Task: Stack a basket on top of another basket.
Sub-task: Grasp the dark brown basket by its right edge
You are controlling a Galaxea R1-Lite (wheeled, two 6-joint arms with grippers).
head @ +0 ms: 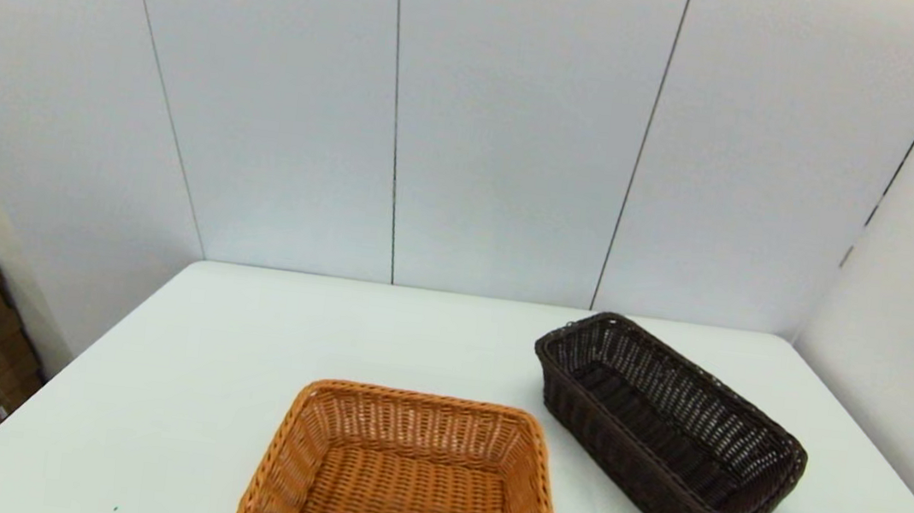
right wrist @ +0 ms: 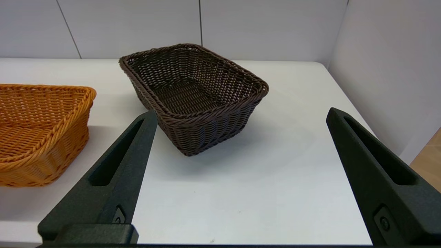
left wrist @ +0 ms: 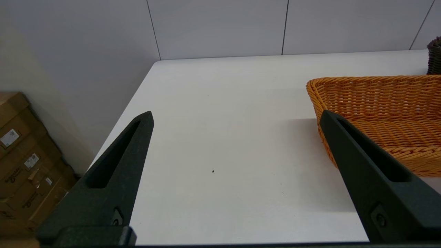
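Black left gripper (left wrist: 236,117) wide, empty | right gripper (right wrist: 241,113) wide, empty

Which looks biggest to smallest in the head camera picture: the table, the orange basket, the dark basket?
1. White table, by far the largest.
2 and 3. Orange-tan basket and dark brown basket: no ranking, since they look alike, the orange one is nearer, and the picture's edge cuts it off.

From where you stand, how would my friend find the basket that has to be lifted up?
Look at the white table in front of the grey wall. Two woven baskets sit on it, apart from each other; go to the one on the robot's right, farther back. It is the dark brown basket, almost black and turned at an angle, unlike the orange-tan basket near the front edge.
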